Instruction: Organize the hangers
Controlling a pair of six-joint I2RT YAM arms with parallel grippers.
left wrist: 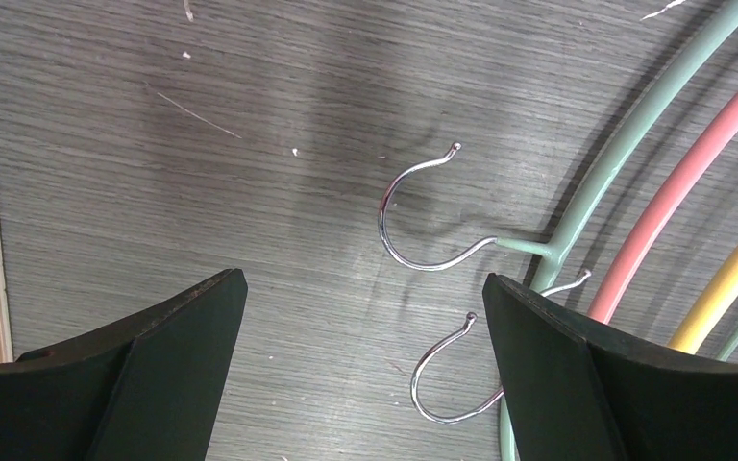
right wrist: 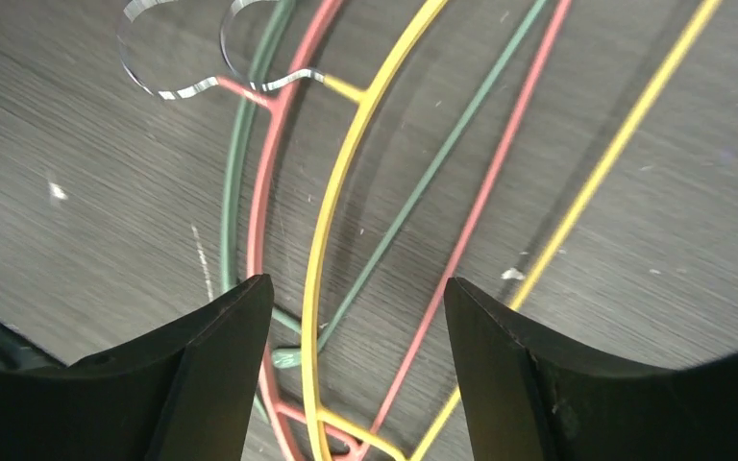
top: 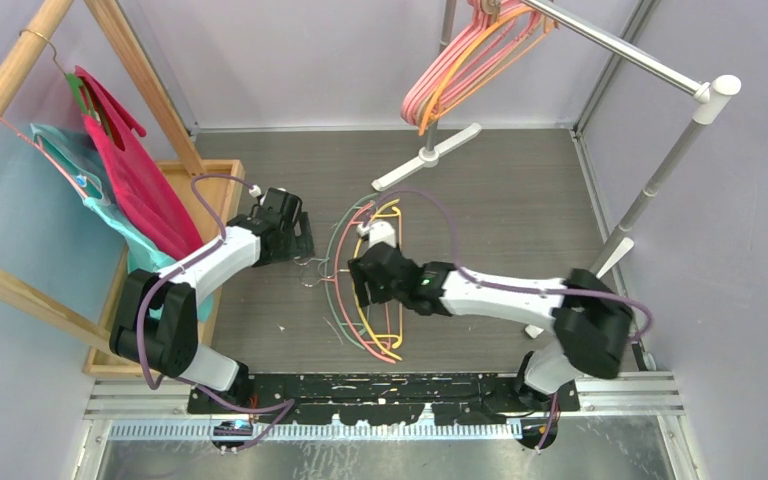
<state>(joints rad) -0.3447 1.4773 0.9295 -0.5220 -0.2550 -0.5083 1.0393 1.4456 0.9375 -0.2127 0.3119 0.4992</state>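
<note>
**Left gripper (left wrist: 365, 288) and right gripper (right wrist: 357, 288) wide open over loose hangers (top: 332, 272)**

Left gripper hung with its jaws spread wide and empty above the grey table (left wrist: 154, 173), beside two wire hooks (left wrist: 413, 257). Right gripper was parted less widely, holding nothing, low over a green hanger (right wrist: 235, 163), a pink hanger (right wrist: 267, 182) and a yellow hanger (right wrist: 341, 182) lying overlapped mid-table. More pink and orange hangers (top: 460, 65) hung bunched on the metal rail (top: 610, 40) at the back.

Green, pink, yellow hangers (right wrist: 319, 240) flat on table (top: 520, 200), pink-orange bunch (top: 460, 68) on rail (top: 610, 42)
</note>
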